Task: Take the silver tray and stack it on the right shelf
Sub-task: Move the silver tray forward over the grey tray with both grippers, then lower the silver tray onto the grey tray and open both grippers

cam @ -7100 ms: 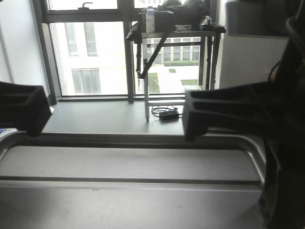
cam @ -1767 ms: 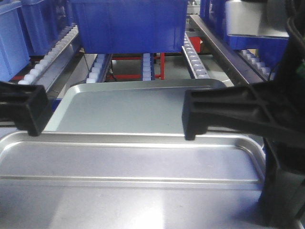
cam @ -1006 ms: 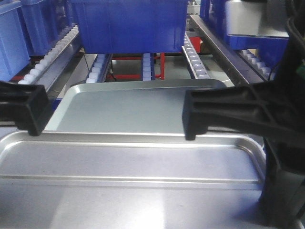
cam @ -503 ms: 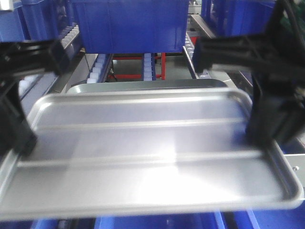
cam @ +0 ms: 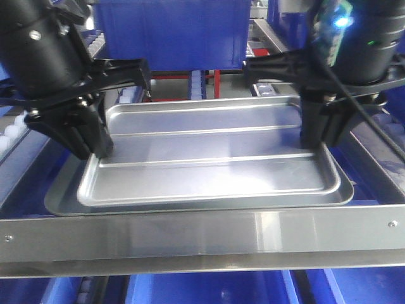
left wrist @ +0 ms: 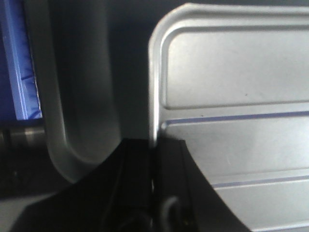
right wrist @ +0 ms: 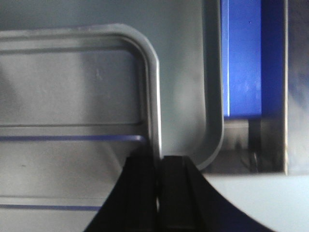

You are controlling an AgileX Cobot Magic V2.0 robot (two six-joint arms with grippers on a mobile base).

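The silver tray [cam: 209, 158], shiny with two long ribs, lies level over a larger dull grey tray [cam: 62, 197] on the shelf ahead, just behind the shelf's broad steel front bar [cam: 202, 234]. I cannot tell whether the two trays touch. My left gripper [cam: 96, 147] is shut on the silver tray's left rim [left wrist: 154, 96]; its black fingers [left wrist: 137, 164] pinch that edge. My right gripper [cam: 313, 136] is shut on the right rim [right wrist: 153, 96], with its fingers [right wrist: 174, 179] on either side of it.
A blue bin [cam: 171, 31] stands on the white rollers [cam: 197, 82] behind the trays. More blue bins sit at the left edge [left wrist: 21, 63], beside the grey tray at the right [right wrist: 241, 58] and below the front bar [cam: 209, 290].
Both arms have reached forward with the silver tray. It was close under the camera; now it lies farther out, over the grey tray behind the front bar.
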